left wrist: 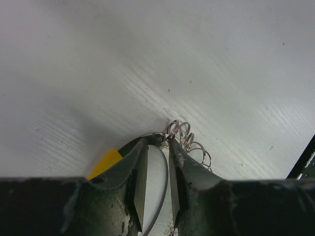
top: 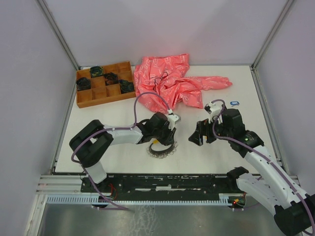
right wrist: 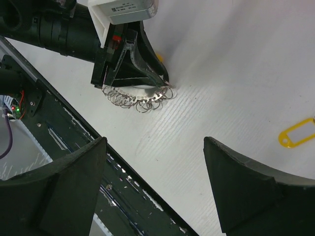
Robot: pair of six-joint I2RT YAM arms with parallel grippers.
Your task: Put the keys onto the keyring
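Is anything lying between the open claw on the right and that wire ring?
Nothing visible does. Only table surface lies between the right gripper and the keyring, which the left gripper is closing on.

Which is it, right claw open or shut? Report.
Open: the right claw shows its fingers wide apart, with only the table surface between them.

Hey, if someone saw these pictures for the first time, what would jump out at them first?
A crumpled pink cloth at the far middle of the white table grabs the eye first. Near the front edge, the left hand is closing on a silvery coiled wire keyring, the right hand open beside it. A wooden compartment tray with dark coiled bundles sits far left.
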